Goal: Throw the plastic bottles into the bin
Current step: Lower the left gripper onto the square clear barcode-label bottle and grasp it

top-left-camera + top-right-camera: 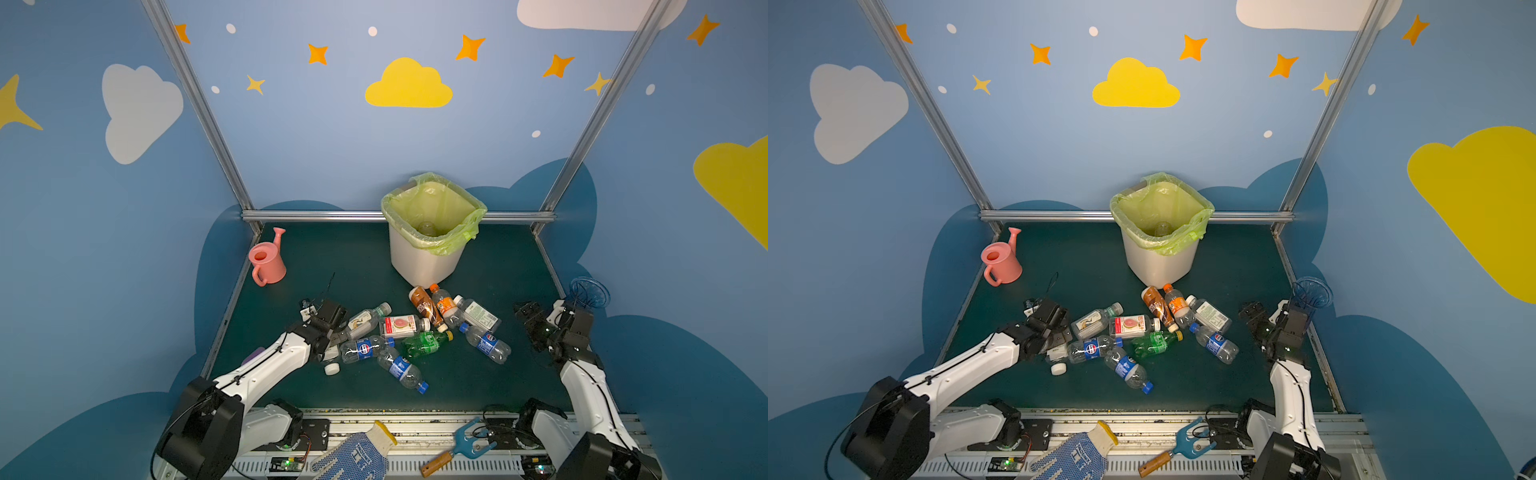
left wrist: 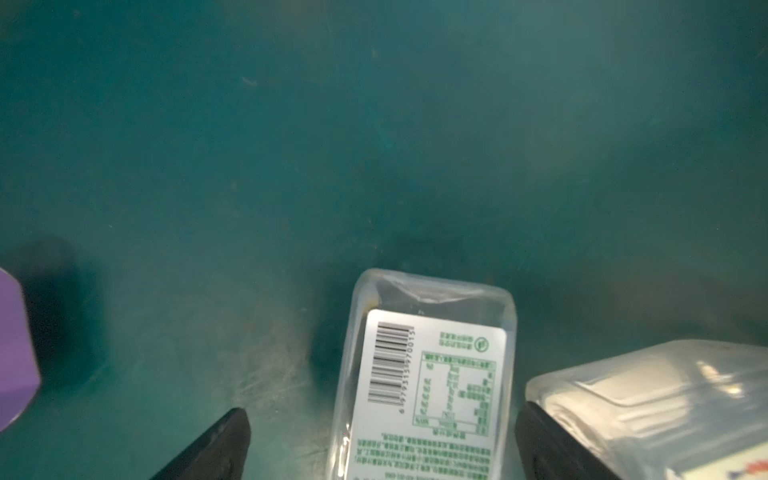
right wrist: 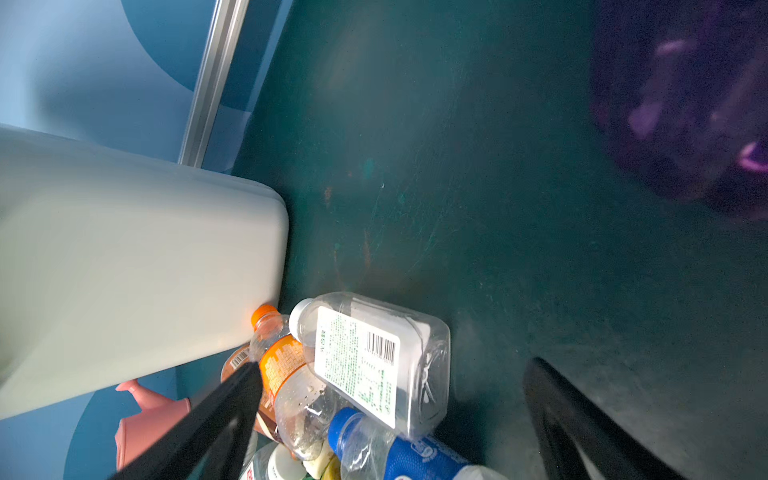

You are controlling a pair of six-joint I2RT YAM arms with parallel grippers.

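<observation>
Several plastic bottles (image 1: 401, 325) lie in a heap on the green mat in front of the bin (image 1: 428, 257), which is white with a yellow-green bag. One clear bottle (image 1: 426, 227) rests inside it. My left gripper (image 1: 334, 347) is low at the heap's left end. In the left wrist view it (image 2: 386, 440) is open, with a clear squarish bottle with a barcode label (image 2: 428, 374) lying loose between the fingers. My right gripper (image 1: 530, 324) hovers open to the right of the heap. Its wrist view shows the gripper (image 3: 395, 415) facing a white-label bottle (image 3: 374, 357) and an orange one (image 3: 282, 365).
A pink watering can (image 1: 266, 262) stands at the back left and a blue ribbed vase (image 1: 589, 293) behind the right arm. A purple object (image 2: 12, 345) lies beside the left gripper. A glove (image 1: 357, 453) and a blue hand fork (image 1: 465, 446) rest on the front rail.
</observation>
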